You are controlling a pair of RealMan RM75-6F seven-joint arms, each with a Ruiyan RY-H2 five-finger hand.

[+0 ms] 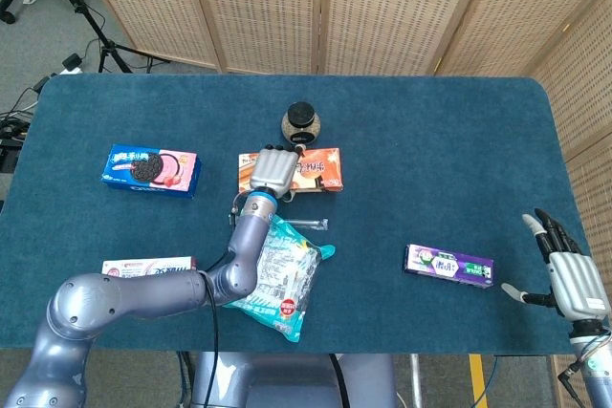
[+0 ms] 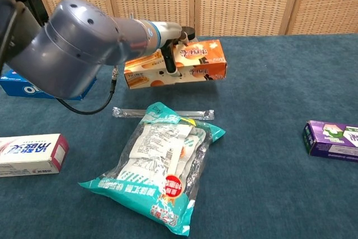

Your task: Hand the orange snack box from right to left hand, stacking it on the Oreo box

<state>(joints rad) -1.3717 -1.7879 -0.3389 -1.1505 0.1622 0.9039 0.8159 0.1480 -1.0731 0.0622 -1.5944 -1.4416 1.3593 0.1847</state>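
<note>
My left hand [image 1: 272, 168] grips the orange snack box [image 1: 318, 168] from above and holds it lifted off the table, tilted slightly; in the chest view the orange snack box [image 2: 196, 62] hangs in the air with the left hand [image 2: 170, 54] wrapped over its middle. The blue Oreo box [image 1: 151, 168] lies flat to the left, partly hidden behind my left arm in the chest view as the Oreo box [image 2: 22, 85]. My right hand [image 1: 569, 276] hovers open at the table's right front corner, holding nothing.
A dark-lidded jar [image 1: 301, 123] stands just behind the lifted box. A teal snack bag [image 1: 283, 279] and a clear wrapped stick [image 2: 162, 113] lie in front. A purple box [image 1: 448, 265] lies right, a white-and-red box [image 1: 148, 266] front left.
</note>
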